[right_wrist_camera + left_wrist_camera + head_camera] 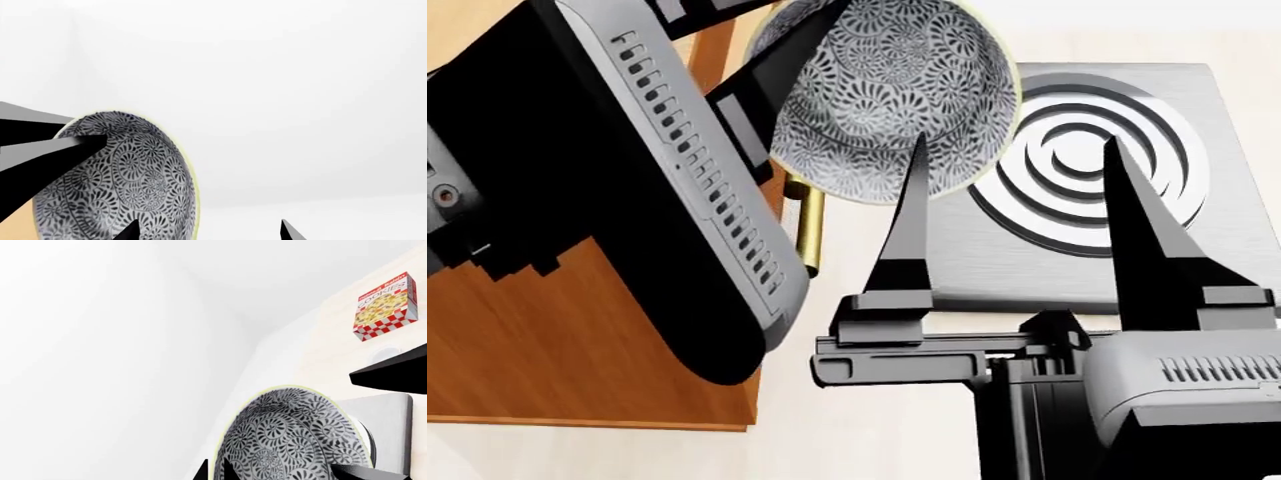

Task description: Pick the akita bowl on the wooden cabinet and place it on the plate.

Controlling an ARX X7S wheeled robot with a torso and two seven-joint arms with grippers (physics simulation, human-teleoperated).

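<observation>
We are gripping the bowl [888, 95] in our left gripper [777, 75], lifted off the cabinet [547, 340]; our right gripper [1014, 200] is hanging open; no plate visible yet.

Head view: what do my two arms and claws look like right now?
Both arms have light grey housings with slotted vents over black bodies. The right claw has two long, tapering black fingers on a black crossbar. The left claw shows black fingers too. No cables or markings visible.

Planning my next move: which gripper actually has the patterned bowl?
The left gripper: its fingers clamp the rim of the akita bowl. The right gripper is open, fingers spread wide beside the bowl, holding nothing.
</observation>
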